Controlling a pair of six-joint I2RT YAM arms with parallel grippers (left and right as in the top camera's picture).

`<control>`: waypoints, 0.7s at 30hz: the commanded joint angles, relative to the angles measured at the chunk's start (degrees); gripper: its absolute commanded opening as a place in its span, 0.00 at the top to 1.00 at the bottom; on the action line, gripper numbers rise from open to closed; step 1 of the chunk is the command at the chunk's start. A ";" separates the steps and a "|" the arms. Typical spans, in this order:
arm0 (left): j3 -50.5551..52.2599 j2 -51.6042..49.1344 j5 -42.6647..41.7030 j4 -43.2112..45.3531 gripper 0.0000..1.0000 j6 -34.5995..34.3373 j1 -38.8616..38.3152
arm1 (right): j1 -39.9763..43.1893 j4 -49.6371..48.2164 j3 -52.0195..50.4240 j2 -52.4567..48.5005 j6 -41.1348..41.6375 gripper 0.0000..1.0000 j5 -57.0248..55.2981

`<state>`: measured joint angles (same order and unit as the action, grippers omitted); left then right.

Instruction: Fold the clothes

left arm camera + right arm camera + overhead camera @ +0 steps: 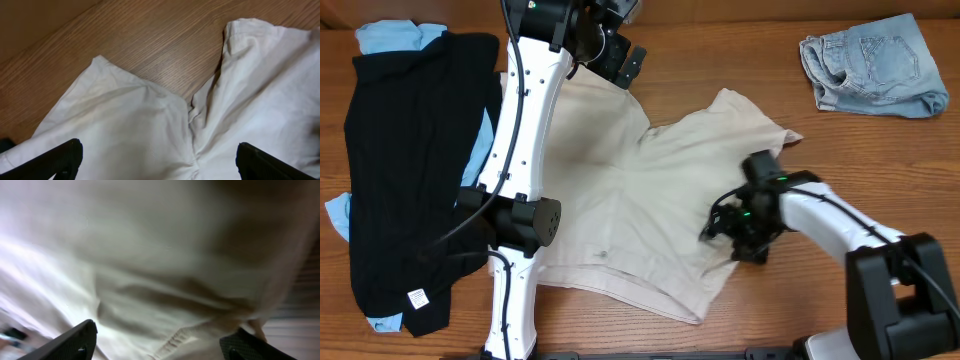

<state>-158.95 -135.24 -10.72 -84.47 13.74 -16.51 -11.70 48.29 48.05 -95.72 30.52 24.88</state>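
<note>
From overhead, the beige shorts (640, 200) lie spread flat across the middle of the wooden table (720, 50), their two legs parting in a notch along the far edge. Off the shorts' left side a black garment (410, 160) lies over light-blue pieces (390, 38) that peek out at its top and along its edges. Well apart from the shorts, toward the far right corner, sits a crumpled pair of denim shorts (875, 65). The left arm runs up along the shorts' left edge, and the left gripper (625, 65) hangs over their far edge near the notch. The right gripper (732, 240) is down over the shorts' right leg, close to the cloth.

The left wrist view looks down on the shorts where the two legs meet, with bare table beyond them. The left gripper's fingers (62, 157) stand wide apart at the lower corners, with only cloth showing below – nothing is pinched.

The right wrist view is blurred and almost filled by the shorts' pale fabric, with a stitched hem (175, 337) low in the frame. The right gripper's fingers (75, 340) are spread at either side – whether they touch the fabric I cannot tell.
</note>
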 commanded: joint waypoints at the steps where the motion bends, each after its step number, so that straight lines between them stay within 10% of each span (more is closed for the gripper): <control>1: -0.87 -0.15 -1.36 0.09 0.00 0.50 -0.70 | 9.81 -1.70 -3.69 -2.67 0.24 0.16 -10.88; 13: 4.13 -0.52 -3.10 1.07 0.00 1.53 -1.09 | 41.27 -10.40 1.86 -2.67 -6.78 0.26 -13.70; 21: 12.94 -0.52 -4.17 5.81 0.00 5.88 -2.73 | 46.77 7.93 22.60 -2.64 -14.97 0.33 -12.61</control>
<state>-148.18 -135.24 -13.39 -79.68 16.60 -18.06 36.10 52.90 62.11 -98.91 20.82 14.33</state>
